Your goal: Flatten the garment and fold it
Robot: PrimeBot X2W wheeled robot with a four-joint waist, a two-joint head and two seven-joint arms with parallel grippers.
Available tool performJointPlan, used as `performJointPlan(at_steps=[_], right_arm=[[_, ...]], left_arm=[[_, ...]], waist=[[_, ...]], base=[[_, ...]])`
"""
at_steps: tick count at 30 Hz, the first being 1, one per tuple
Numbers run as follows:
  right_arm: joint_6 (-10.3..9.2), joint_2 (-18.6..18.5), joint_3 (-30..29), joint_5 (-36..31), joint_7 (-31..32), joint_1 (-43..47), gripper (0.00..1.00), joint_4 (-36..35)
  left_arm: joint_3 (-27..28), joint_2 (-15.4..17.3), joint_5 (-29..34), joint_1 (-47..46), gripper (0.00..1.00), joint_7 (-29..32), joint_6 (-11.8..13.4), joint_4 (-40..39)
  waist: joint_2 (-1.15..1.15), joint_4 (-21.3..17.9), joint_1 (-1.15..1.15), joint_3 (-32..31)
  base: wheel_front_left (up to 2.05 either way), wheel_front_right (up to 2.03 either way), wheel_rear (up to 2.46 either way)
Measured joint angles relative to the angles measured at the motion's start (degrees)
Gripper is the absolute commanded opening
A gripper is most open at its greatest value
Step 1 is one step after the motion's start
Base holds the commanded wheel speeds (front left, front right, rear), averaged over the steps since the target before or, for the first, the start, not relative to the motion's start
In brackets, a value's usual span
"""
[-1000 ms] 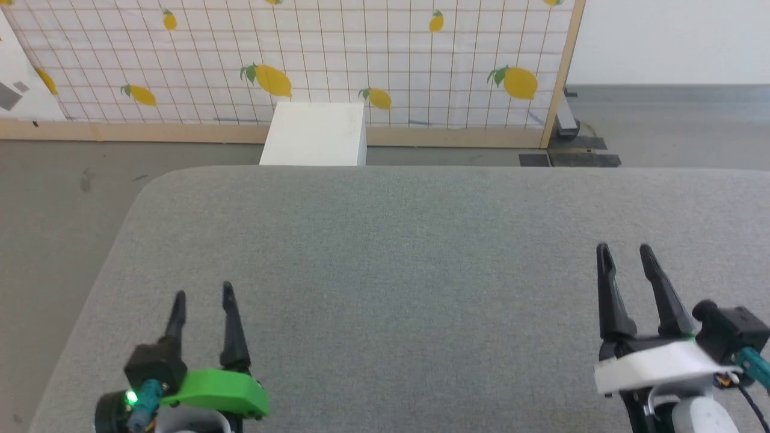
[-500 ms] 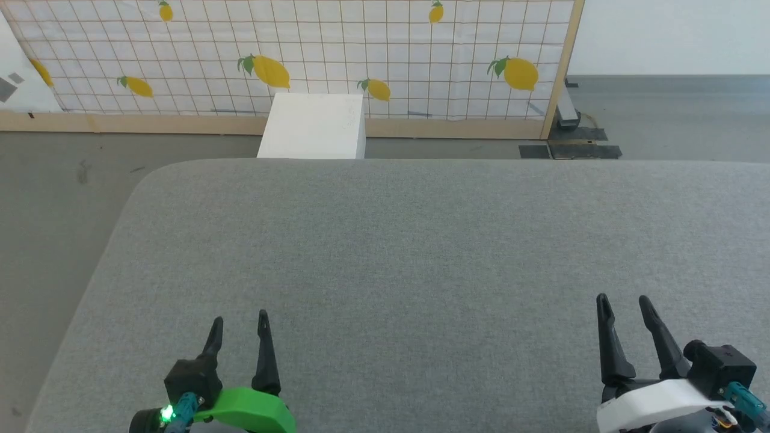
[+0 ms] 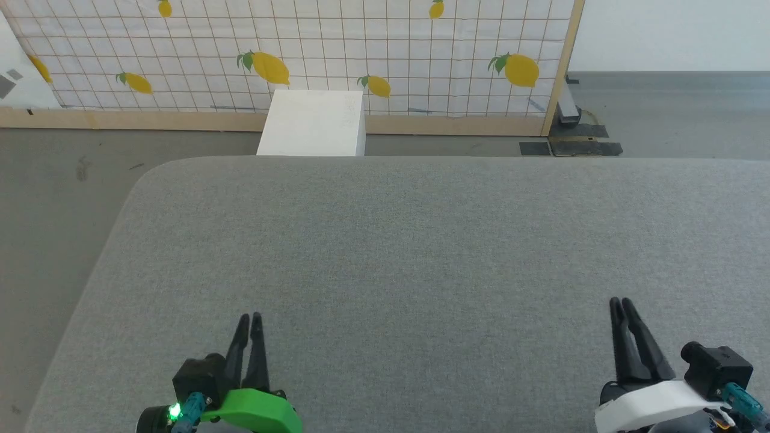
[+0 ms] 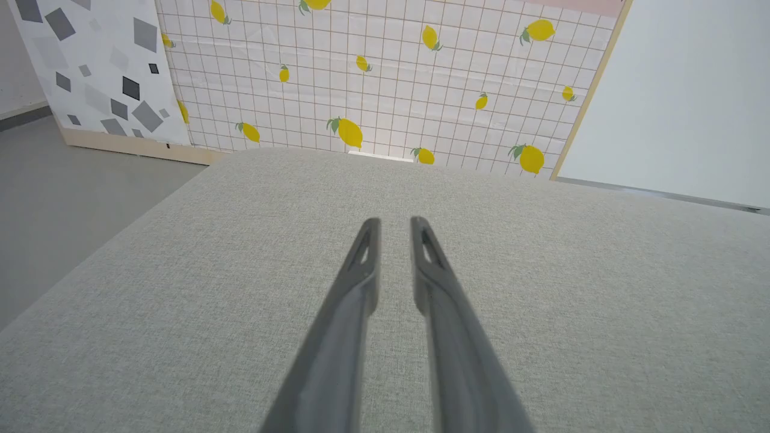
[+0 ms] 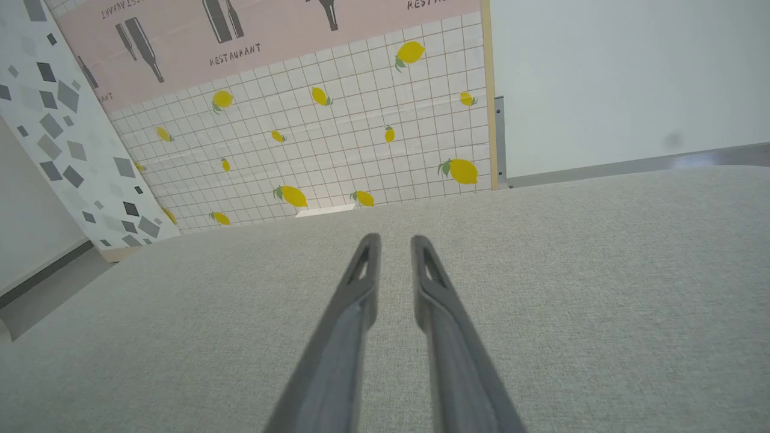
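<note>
Left hand (image 3: 250,317), right hand (image 3: 620,300) — both narrower

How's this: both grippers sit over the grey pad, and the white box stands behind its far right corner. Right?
No. The head view shows the white box behind the pad's far edge toward the left. The left gripper and right gripper do sit over the pad.

Table (image 3: 421,240): I read grey woven cloth, matt and finely grained. Fingers (image 4: 355,288): dark plastic, smooth and matt. Green mount (image 3: 252,412) and white mount (image 3: 656,400): moulded plastic with a faint sheen. Screen (image 3: 397,48): printed sheet, slightly creased, in a bare wood frame (image 3: 150,121). Box (image 3: 313,123): white, smooth, matt. Floor (image 3: 54,180): grey, matt.
</note>
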Motion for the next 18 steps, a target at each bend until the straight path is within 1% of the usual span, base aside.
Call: performJointPlan(at_steps=[18], right_arm=[[0.00, 0.0, 0.2, -1.4, 1.7, 0.0, 0.00, -1.2]], left_arm=[[0.8, 0.0, 1.1, 0.0, 0.00, 1.7, -0.4, -1.1]], waist=[[0.00, 0.1, 0.00, 0.3]], base=[[0.00, 0.00, 0.00]])
